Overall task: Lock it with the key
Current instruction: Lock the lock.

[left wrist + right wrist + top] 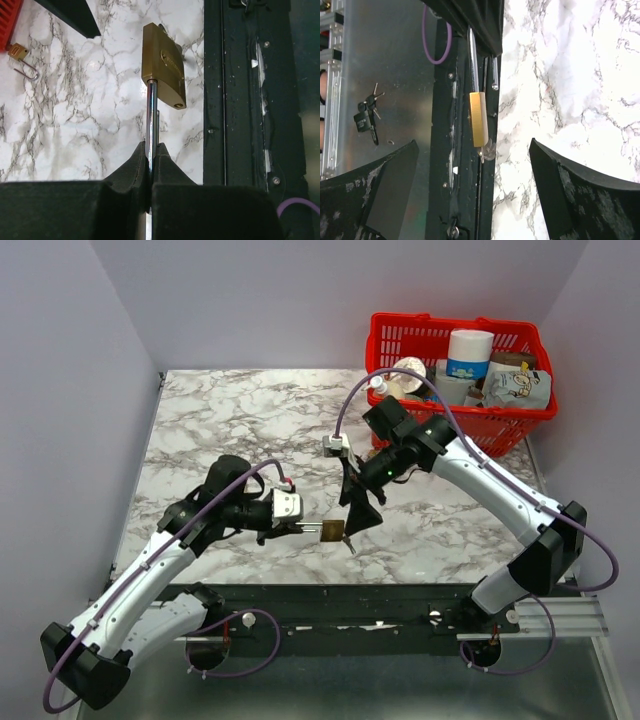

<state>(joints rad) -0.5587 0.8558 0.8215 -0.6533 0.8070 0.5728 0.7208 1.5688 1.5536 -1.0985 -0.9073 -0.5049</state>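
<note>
While I watch the left wrist feed, my left pincer (151,150) is shut tight on the shackle (151,112) of the brass padlock (162,65). Both pads are squeezed onto the long steel leg. The brass body stands straight out past the fingertips, lifted clear of the marble table (75,125). The body is swung off to one side, and I can see an empty hole in the end nearest the fingers. The short leg hangs free beside it, so the lock reads as open.

Over to the right pincer (474,141): fingers spread wide, nothing held. From above it points down over the end of the padlock farthest from the left pincer. On its own camera the padlock shows edge-on, in line with the gap and out beyond the fingertips, touching neither finger. The key (485,150) is a small blurred shape at the body's end away from the left pincer. I cannot tell how deep it sits.

Farther out from the left pincer and off to one side, a second small padlock (19,52) lies on the marble with its shackle open. It is just beside a corner of the red basket (6,20). A bunch of keys (367,117) lies on the grey surface past the table edge, outside the right pincer's fingers.
</note>
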